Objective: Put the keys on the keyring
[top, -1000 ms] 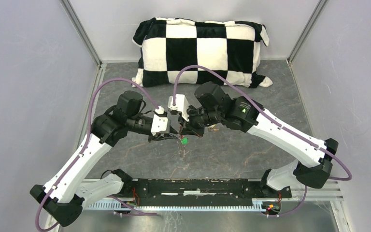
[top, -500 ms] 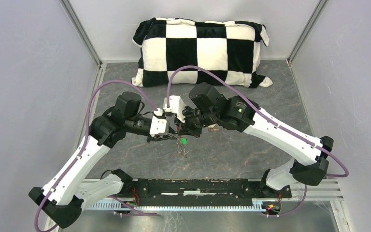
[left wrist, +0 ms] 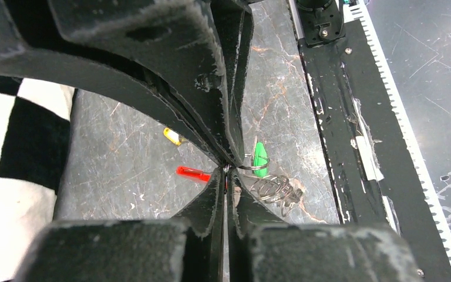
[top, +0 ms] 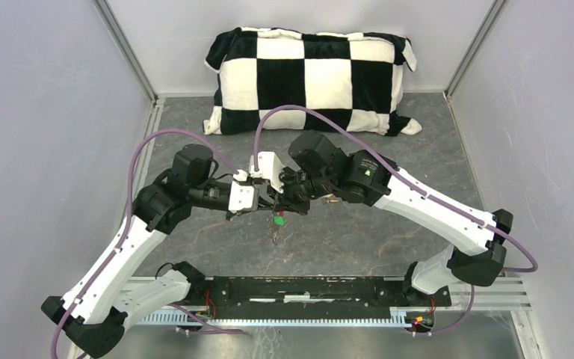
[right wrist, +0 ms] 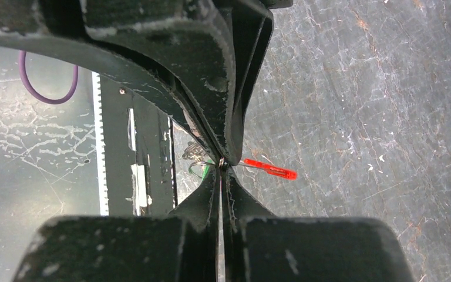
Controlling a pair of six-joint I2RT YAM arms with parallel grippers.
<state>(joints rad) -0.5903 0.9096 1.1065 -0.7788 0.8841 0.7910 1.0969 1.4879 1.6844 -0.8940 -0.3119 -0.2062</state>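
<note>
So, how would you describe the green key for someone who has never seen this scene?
Start from the checkered pillow at the back; in front of it the left gripper and the right gripper meet tip to tip. The green key is right beside those tips. Its bright green head sets it apart from the red tag and the yellow key nearby.

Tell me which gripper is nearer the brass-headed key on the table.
Right. The brass-headed key lies beside the right gripper, by its wrist. The left gripper reaches in from the opposite side, tips meeting the right's, so it is farther.
</note>
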